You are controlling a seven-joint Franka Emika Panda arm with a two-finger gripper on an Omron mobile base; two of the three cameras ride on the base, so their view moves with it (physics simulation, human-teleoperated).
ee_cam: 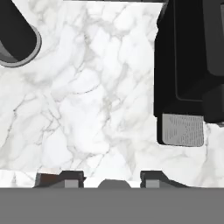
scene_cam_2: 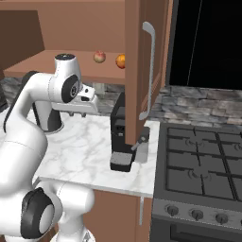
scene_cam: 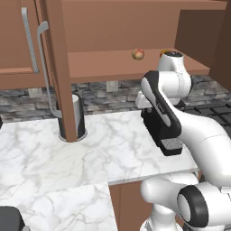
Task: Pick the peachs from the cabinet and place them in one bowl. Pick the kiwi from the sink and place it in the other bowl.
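Even bright light, sharp, soft shadows, no glare

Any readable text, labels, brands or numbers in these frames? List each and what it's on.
None readable.
Black appliance on the marble counter: no brand or marking shows.
Stove knobs: no legible numbers or symbols.
Cabinet, peachs and the dark canister: plain, no lettering.

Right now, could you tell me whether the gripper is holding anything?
Nothing is held: the gripper is shut and empty above the marble counter.
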